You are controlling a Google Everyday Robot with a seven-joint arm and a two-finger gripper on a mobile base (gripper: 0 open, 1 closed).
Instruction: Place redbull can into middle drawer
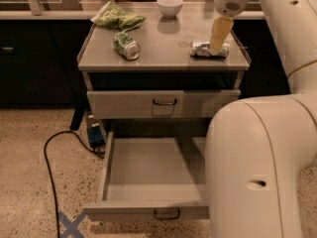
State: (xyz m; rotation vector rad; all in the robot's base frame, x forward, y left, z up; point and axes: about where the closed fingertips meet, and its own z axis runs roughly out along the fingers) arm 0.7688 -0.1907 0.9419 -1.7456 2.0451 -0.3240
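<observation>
Arm (257,157) looms right of the cabinet (163,63), middle drawer (148,167) pulled out at cabinet's lower front, gripper (218,42) down at cabinet top's right-front, on the redbull can (200,49) lying sideways there, grip state can't tell, green can (126,45) on cabinet top's left.
</observation>
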